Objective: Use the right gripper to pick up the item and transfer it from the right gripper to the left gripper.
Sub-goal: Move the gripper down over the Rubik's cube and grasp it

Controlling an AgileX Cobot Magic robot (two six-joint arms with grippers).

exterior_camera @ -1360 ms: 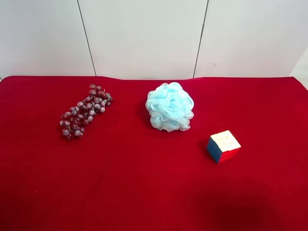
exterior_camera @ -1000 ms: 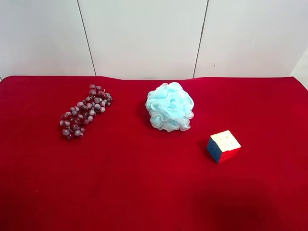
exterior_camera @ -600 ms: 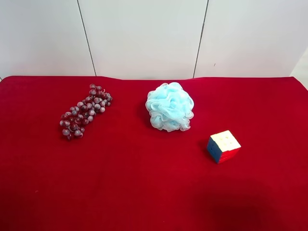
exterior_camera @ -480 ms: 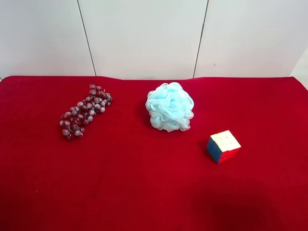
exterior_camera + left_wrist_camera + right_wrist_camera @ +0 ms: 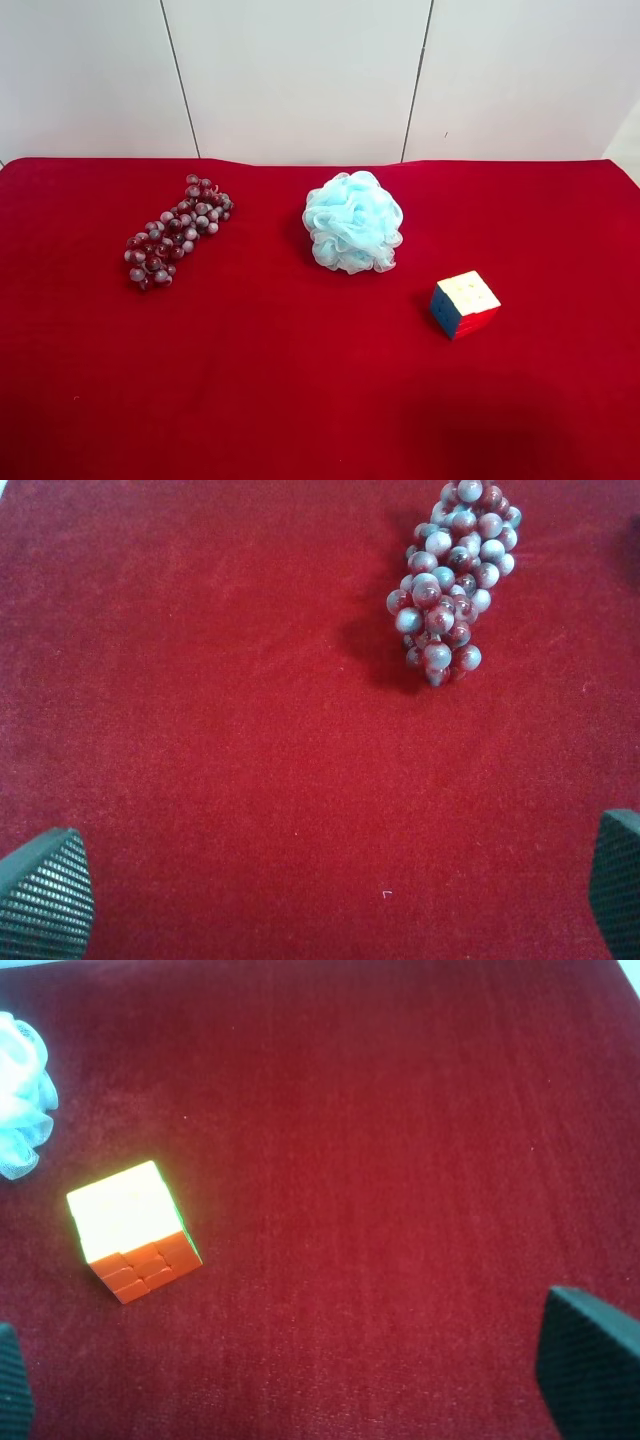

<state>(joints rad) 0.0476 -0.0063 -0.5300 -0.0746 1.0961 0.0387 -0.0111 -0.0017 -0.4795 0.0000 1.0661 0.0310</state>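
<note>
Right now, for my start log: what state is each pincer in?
Left pincer: open, holding nothing.
Right pincer: open, holding nothing.

Three things are laid on a cloth [image 5: 300, 400], and a wall [image 5: 300, 80] stands behind its far edge. A bunch of grapes [image 5: 176, 232] is placed at the left, toward the far side. A bath puff [image 5: 353, 222] is set just right of the middle, about as far back as the grapes and well apart from them. The puzzle cube [image 5: 465, 304] is found right of the puff and nearer, close by but not touching. The cube is kept apart from the right gripper [image 5: 300, 1380], the grapes from the left gripper [image 5: 330, 880].
</note>
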